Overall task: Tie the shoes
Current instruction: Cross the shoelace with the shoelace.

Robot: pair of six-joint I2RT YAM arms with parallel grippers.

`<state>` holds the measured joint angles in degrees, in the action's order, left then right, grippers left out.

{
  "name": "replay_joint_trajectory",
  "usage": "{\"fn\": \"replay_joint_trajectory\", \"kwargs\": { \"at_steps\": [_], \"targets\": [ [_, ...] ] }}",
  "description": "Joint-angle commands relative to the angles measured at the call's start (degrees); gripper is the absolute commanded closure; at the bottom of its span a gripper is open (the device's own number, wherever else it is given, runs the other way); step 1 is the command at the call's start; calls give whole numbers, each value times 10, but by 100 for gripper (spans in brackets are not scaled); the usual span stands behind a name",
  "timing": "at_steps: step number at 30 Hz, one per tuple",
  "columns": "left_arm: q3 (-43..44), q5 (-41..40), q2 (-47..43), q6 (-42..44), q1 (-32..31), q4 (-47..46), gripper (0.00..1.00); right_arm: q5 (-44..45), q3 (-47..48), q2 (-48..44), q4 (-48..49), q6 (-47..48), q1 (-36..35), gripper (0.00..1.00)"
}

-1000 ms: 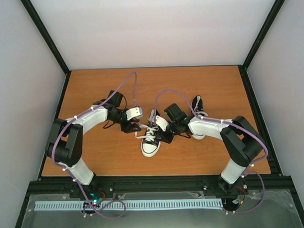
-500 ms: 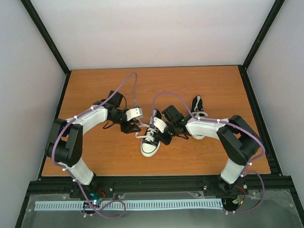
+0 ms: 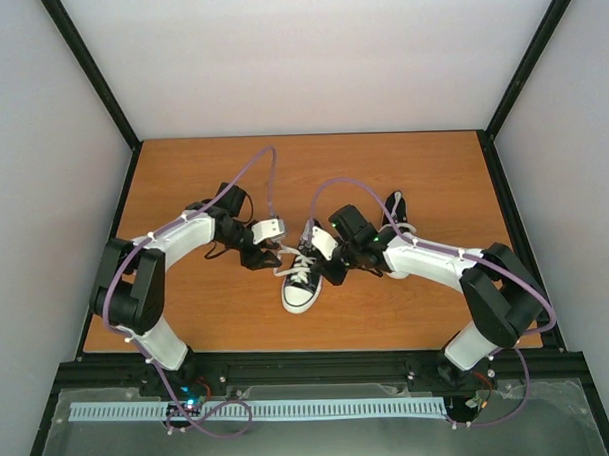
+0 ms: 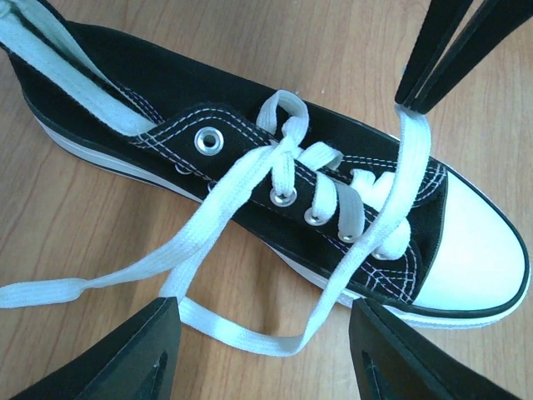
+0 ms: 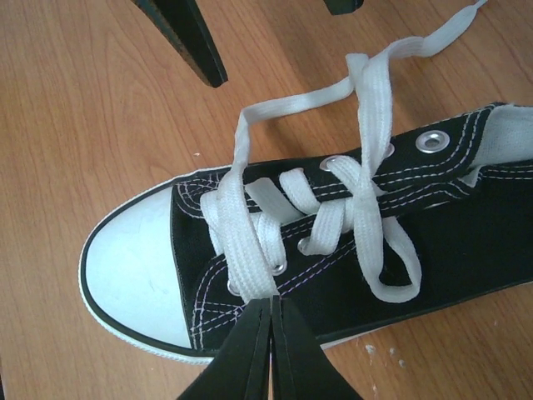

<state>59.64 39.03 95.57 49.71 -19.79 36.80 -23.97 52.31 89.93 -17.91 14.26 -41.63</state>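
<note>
Because no bow is made yet, the black shoe (image 3: 300, 283) lies about midway between the table's left and right edges, its white toe cap pointing at the near edge, where both arms can reach it. Its white laces (image 4: 275, 175) cross once by the top eyelets (image 4: 208, 139) and then trail loose. One end lies out on the wood and the other strand sweeps in a slack loop beside the sole. The right gripper (image 5: 268, 304) is clenched on that strand over the lowest rows of lacing, near the toe cap, probably to draw it taut and lift it clear. The left gripper (image 4: 264, 310) hangs released, its fingers spread to either side of the slack loop on the table (image 3: 208, 321), gripping nothing and seemingly placed to take the lace. The second shoe (image 3: 396, 213) sits farther back toward the right edge, partly hidden behind the right arm, apparently parked out of the way. No brand, label or writing can be read on either shoe; only plain metal eyelets and pale stitching show.
</note>
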Motion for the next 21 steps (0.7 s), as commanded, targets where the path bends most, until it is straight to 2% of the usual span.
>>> {"fn": "replay_joint_trajectory", "kwargs": {
  "at_steps": [1,6,11,14,21],
  "targets": [
    [7,21,-24,39,-5,12,41,2,-2,-20,1,-9,-5,97],
    [30,28,-7,44,-6,10,40,32,-2,-43,36,-20,-4,97],
    [72,28,20,72,-9,59,39,92,25,-23,67,-55,10,97],
    [73,31,13,85,-10,71,34,118,52,-13,73,-75,21,97],
    [77,43,4,86,-14,73,31,107,81,-42,84,-115,67,97]
  ]
}}
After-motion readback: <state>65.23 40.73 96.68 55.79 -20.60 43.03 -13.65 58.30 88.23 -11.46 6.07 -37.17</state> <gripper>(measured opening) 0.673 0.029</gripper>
